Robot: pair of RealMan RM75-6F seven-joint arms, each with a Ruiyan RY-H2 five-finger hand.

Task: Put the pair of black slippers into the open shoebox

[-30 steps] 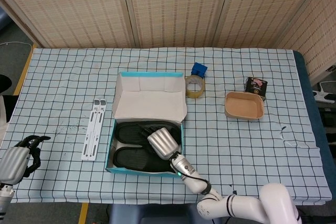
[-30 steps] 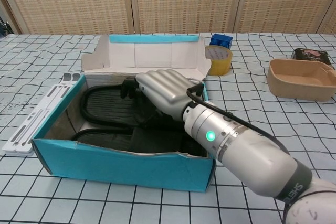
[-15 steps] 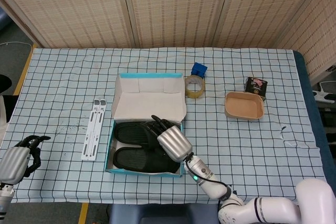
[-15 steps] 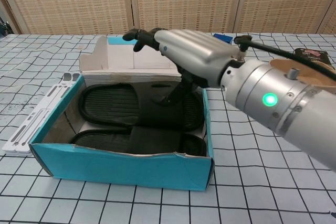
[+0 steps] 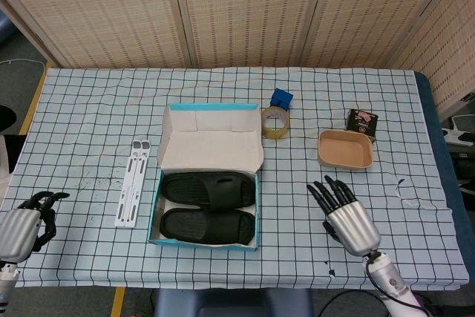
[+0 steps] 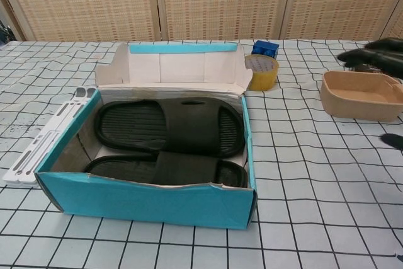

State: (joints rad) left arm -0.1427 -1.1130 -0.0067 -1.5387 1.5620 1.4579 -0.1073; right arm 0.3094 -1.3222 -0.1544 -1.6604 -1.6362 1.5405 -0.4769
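Both black slippers lie side by side inside the open teal shoebox, whose white lid stands up at the back. My right hand hovers to the right of the box, well apart from it, fingers spread and empty; in the chest view only its dark fingertips show at the right edge. My left hand rests at the table's front left corner with its fingers curled in, holding nothing.
A white slatted strip lies left of the box. Behind the box stand a tape roll and a blue block. A tan tray and a dark packet sit at the right.
My right hand has lifted out of the shoebox and swung right, off the slippers. Both slippers stay in the box. The left hand has not moved.
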